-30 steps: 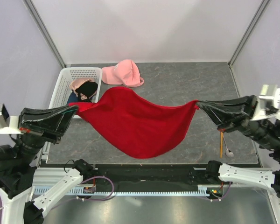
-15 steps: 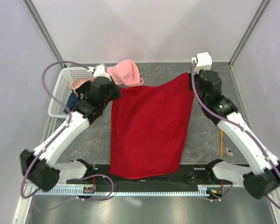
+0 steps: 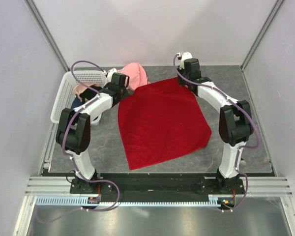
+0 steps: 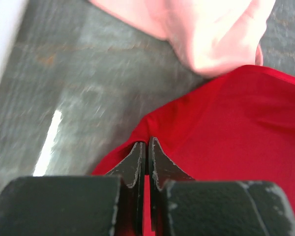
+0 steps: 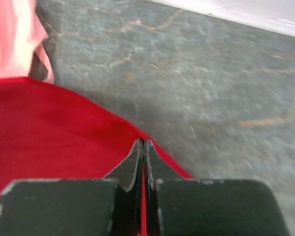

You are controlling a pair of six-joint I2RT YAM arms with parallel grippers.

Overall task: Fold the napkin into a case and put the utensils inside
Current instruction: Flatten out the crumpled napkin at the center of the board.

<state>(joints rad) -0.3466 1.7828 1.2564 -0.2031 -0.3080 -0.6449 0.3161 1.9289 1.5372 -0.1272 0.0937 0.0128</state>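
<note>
The red napkin (image 3: 160,120) is spread out over the grey table, its far edge still held up, roughly square and turned a little. My left gripper (image 3: 122,90) is shut on its far left corner (image 4: 148,129), beside the pink cap. My right gripper (image 3: 183,81) is shut on its far right corner (image 5: 137,132). Both arms are stretched far out over the table. The orange utensils are hidden from every view.
A pink cap (image 3: 135,74) lies at the back, touching the napkin's far edge; it also shows in the left wrist view (image 4: 206,29). A white basket (image 3: 64,91) with black, blue and peach garments stands at the back left.
Both grippers have carried the napkin's corners from mid-air to the far side of the table. The cloth went from hanging between them to being laid out, its far corners still held up.
</note>
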